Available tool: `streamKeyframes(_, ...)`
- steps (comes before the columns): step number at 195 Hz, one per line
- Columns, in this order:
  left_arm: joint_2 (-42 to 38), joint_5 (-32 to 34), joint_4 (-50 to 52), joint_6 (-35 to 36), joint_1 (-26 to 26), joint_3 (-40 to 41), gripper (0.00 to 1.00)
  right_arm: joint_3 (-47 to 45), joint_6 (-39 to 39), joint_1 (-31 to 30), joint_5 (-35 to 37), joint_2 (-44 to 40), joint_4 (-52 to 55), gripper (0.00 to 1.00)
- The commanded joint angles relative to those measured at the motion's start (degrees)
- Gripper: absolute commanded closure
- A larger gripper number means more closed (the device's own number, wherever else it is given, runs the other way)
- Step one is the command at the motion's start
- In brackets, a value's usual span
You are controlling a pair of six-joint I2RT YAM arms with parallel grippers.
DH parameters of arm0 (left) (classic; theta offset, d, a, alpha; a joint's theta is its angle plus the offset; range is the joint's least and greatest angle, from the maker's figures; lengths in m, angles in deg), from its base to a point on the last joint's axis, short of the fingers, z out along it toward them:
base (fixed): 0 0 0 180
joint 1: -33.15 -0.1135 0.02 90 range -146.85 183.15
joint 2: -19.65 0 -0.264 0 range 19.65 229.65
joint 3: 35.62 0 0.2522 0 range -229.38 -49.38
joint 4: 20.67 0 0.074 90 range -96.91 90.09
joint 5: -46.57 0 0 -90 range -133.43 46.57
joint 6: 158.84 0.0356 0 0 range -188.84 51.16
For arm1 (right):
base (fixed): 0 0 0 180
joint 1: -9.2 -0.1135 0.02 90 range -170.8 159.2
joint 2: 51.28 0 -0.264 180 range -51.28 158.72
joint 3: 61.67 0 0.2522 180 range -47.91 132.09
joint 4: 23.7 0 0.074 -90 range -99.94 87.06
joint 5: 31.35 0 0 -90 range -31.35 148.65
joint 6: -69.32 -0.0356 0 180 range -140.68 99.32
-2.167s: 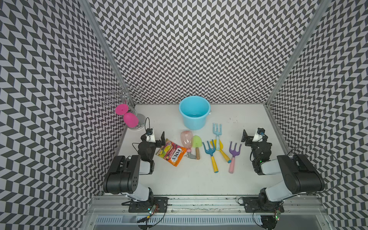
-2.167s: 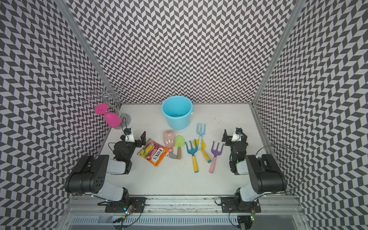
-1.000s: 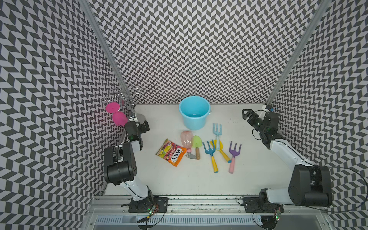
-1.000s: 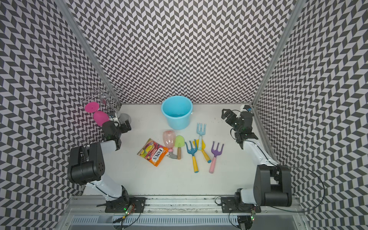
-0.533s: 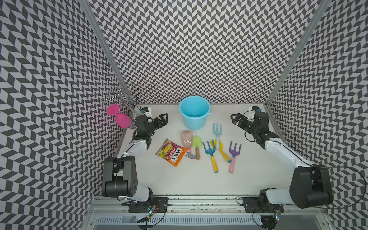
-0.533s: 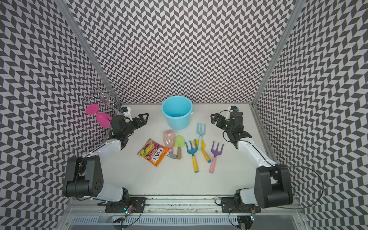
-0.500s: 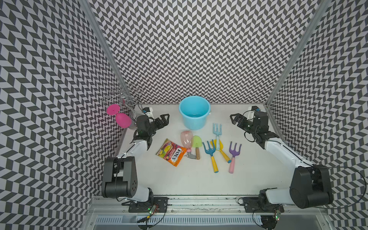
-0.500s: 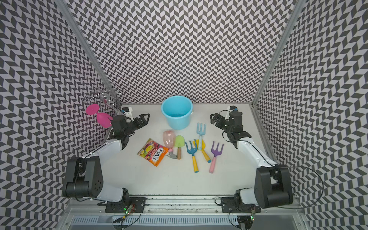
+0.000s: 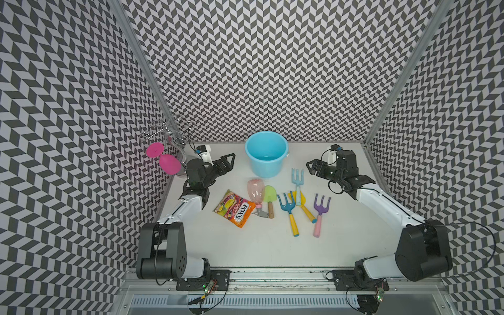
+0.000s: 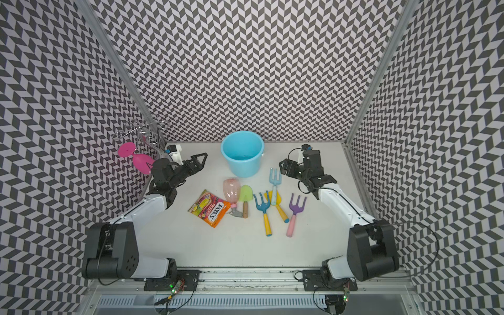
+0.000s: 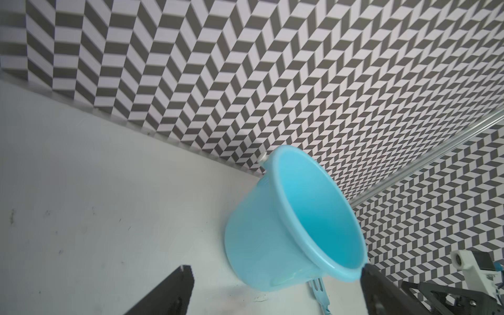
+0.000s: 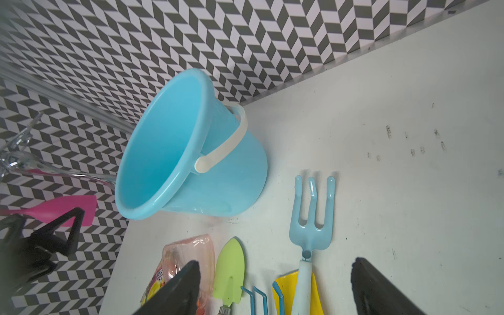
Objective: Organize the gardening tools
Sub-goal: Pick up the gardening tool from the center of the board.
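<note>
The first pick looks not yet begun: the tools lie untouched, the blue fork just ahead of the wide, empty right gripper, which must next drop onto its handle, while the left gripper, equally wide and empty, faces the bucket beyond.

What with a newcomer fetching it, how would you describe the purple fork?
Find the light blue bucket at the back of the white table. Plastic hand tools lie in a row before it; go to the end on the robot's right. That is the only purple fork, pink-handled, beside a yellow trowel.
</note>
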Motion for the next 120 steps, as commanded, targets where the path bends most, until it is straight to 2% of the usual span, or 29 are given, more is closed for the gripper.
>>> streamKeyframes(1, -0.38, -4.74, -1.57, -1.08, 1.24, -0.64, 0.06, 0.47, 2.09, -1.62, 1.52, 2.69, 2.83, 0.16)
streamKeyframes(18, -2.42, 0.13, 4.07, 3.9, 3.88, -1.43, 0.08, 1.8, 3.14, -3.01, 2.32, 5.52, 5.08, 0.18)
streamKeyframes(38, -4.85, 3.41, 6.8, 6.49, 5.86, -0.58, 0.08, 3.48, 3.56, -3.93, 2.77, 8.98, 6.7, 0.18)
streamKeyframes(54, -7.12, 5.56, 7.54, 7.73, 6.85, 0.98, 0.1, 4.41, 3.54, -4.38, 2.05, 11.93, 6.69, 0.24)
streamKeyframes(84, -9.26, 4.97, 7.44, 8.77, 7.42, 1.44, 0.21, 7.44, 3.74, -6.41, 2.3, 16.95, 7.59, 0.32)
streamKeyframes(120, -8.26, 2.21, 8.99, 9.02, 7.64, -0.61, 0.27, 10.51, 3.65, -7.7, 4.68, 21.9, 9.73, 0.38)
